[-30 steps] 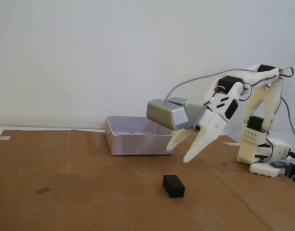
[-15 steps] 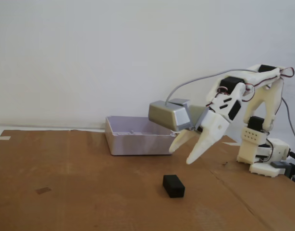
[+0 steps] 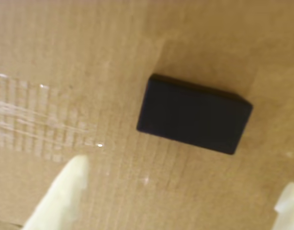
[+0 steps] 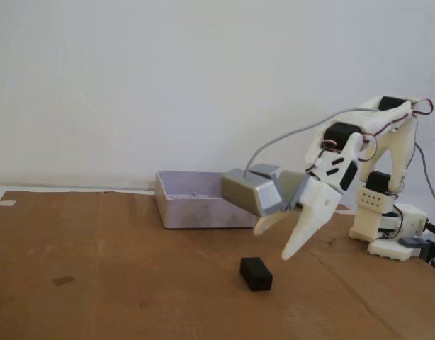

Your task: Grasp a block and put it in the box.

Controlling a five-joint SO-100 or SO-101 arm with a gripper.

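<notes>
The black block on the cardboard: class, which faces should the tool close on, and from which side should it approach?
Grip the block across its two long side faces, descending from above. It lies flat and free-standing, so the open tool can probably straddle its narrower width.

The block [image 4: 256,273], small, matte black and rectangular, is lying flat in front of the box [image 4: 203,202], well apart from it. The box, a shallow pale lilac-grey tray, is sitting upright.
</notes>
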